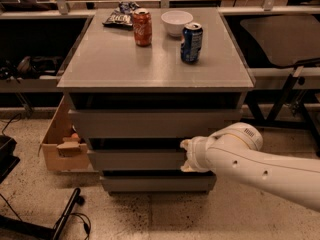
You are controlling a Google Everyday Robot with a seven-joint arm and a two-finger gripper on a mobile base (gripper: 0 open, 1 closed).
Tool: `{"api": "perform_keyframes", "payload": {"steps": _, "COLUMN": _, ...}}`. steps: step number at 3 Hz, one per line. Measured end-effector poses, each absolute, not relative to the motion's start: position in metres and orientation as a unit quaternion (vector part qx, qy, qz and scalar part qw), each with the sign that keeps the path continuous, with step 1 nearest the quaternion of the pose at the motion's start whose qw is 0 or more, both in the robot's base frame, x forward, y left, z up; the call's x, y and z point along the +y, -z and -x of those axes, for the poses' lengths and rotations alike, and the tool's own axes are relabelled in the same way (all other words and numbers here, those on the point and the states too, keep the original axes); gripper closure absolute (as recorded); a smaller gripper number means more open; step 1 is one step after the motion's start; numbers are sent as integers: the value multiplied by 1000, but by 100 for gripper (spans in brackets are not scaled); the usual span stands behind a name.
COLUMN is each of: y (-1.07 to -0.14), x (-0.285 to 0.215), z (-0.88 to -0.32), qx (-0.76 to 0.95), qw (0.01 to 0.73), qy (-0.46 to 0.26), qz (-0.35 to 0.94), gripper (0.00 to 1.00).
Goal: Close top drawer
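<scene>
1. A grey cabinet (150, 64) with three stacked drawer fronts stands in the middle of the view, on a speckled floor (150, 214).
2. The top drawer (155, 123) sits directly under the cabinet top. It has a wide, plain grey front with no handle, and a dark gap shows between its upper edge and the top.
3. A white robot arm (260, 166) reaches in from the lower right.
4. The gripper (186, 155) is at the arm's tip, against the right part of the middle drawer front (135, 160), just below the top drawer's lower edge. It is partly open and not grasping anything.
5. On the cabinet top, a red soda can (142, 28) and a blue soda can (191, 43) stand upright and apart from each other. A white bowl (176, 22) sits between them, toward the back, and a dark snack bag (120, 17) lies at the back left.
6. An open cardboard box (62, 144) rests on the floor just beside the cabinet's left side.
</scene>
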State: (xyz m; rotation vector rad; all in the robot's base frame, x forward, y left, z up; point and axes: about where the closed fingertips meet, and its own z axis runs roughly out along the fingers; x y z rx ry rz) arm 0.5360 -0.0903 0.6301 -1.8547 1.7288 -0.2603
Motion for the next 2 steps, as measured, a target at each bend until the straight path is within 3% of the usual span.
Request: {"api": "perform_keyframes", "payload": {"steps": 2, "y": -750, "x": -159, "z": -502, "qx": 670, "qw": 246, "qy": 116, "qz": 690, "gripper": 98}}
